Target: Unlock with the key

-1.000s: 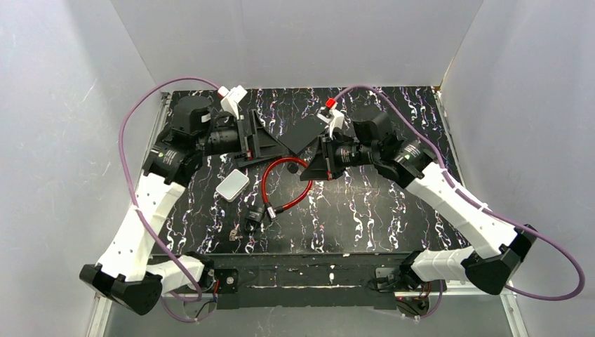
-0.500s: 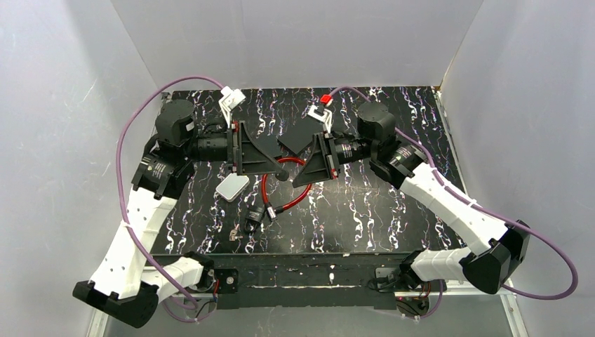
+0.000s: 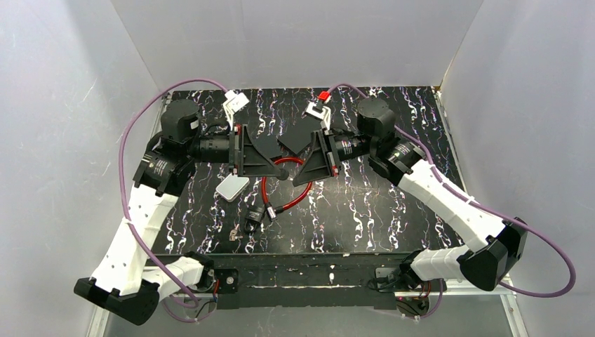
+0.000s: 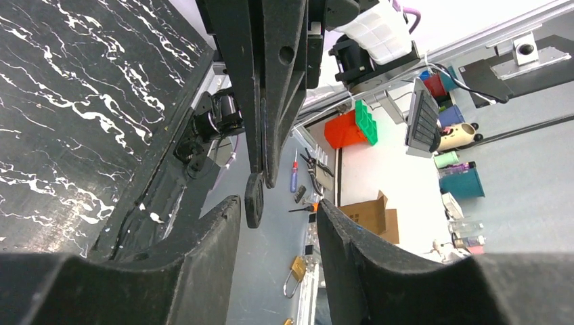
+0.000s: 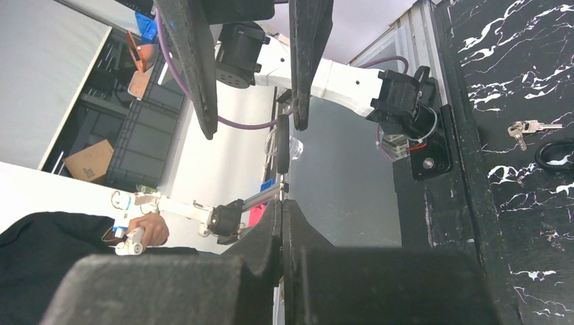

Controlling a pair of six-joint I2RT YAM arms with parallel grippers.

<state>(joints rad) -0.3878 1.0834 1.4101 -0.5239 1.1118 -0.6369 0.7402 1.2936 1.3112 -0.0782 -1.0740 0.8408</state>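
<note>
A key (image 3: 234,235), tiny and silvery on a small ring, lies on the black marbled table near the front edge. It also shows in the right wrist view (image 5: 525,127). The red cable lock (image 3: 284,203) lies mid-table, its black lock body (image 3: 255,214) at the near end. My left gripper (image 3: 281,173) and right gripper (image 3: 297,180) face each other tip to tip above the red loop. In the left wrist view the left gripper (image 4: 277,210) is open and empty. In the right wrist view the right gripper (image 5: 281,203) is shut on a thin key with a black head.
A small white box (image 3: 232,187) lies just left of the cable, under the left gripper's wrist. A dark flat piece (image 3: 291,142) sits behind the grippers. White walls enclose the table on three sides.
Both grippers have risen a little and meet over the red cable. In the last half second they barely moved.
</note>
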